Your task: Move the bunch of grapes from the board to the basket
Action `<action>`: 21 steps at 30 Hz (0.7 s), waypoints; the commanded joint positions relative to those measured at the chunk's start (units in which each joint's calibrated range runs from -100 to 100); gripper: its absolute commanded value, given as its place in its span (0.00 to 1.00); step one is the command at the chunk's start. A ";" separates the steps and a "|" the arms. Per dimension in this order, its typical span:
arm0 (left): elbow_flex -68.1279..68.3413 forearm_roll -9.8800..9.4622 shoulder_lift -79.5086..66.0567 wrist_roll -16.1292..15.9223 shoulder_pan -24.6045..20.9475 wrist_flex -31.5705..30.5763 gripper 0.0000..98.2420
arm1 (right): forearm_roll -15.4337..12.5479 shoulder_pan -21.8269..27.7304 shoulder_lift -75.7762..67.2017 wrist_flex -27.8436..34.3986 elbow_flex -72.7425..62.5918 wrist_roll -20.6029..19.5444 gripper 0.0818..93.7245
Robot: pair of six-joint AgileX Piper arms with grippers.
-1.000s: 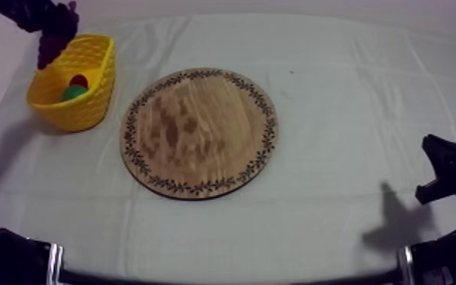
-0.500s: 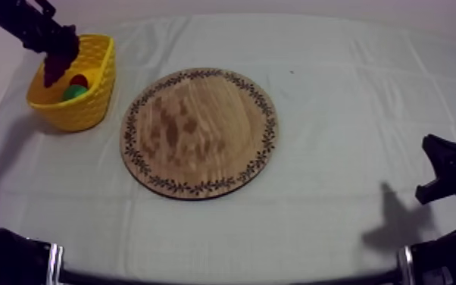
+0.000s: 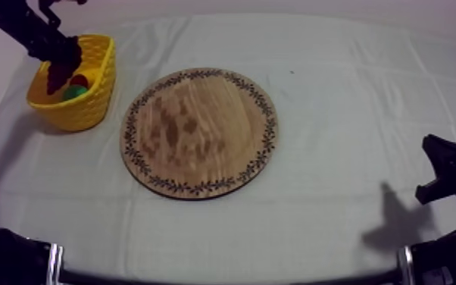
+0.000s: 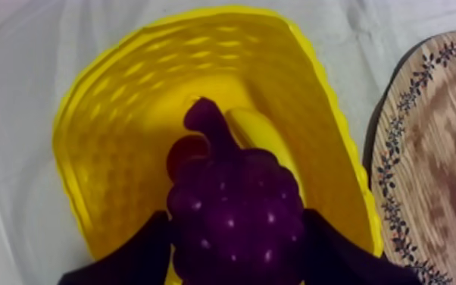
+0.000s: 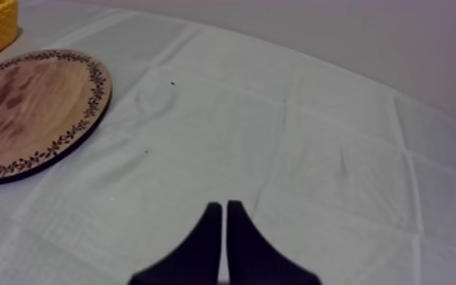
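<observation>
Over the yellow basket (image 3: 95, 95), my left tool (image 3: 58, 64) has come down. The bunch of grapes (image 4: 235, 205) it squeezes now hangs inside the rim, just above a banana (image 4: 257, 133) and a small red fruit (image 4: 179, 155). A second ago the grapes were up above the rim. So I think the job is nearly done and I only need to let go. The wooden board (image 3: 201, 133) is bare. My right tool (image 5: 223, 231) rests closed on nothing, same as before.
</observation>
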 commanded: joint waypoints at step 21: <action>-1.68 -0.94 -2.29 0.49 1.01 0.45 0.95 | 0.01 -0.02 -0.01 -0.03 -0.03 -0.02 0.00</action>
